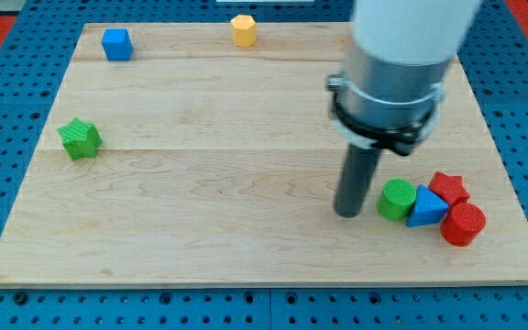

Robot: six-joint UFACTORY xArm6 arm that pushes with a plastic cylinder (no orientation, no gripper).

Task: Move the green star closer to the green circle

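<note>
Resting on the wooden board (246, 183) at the view's lower right, my tip (348, 213) stands just to the left of the green circle (396, 200), close beside it but apparently not touching; being a bare rod, it has no jaws to open or close and holds nothing. The green star (80, 138) lies well apart from it, near the board's left edge at mid-height, with open wood all the way between star and circle. The green circle sits at the left end of a tight cluster: a blue triangle (426, 209) touches its right side, a red star (449, 188) sits just behind that, and a red circle (463, 224) lies at the lower right. Along the top edge are a blue cube (116, 43) and a yellow hexagon (243, 29), well clear of any likely path. The main risk, as I judge it, is at the start: any drift rightward would shove the green circle into its neighbours. Later, a push off the star's centre could spin it aside, and approaching from its right would drive it off the left edge.
</note>
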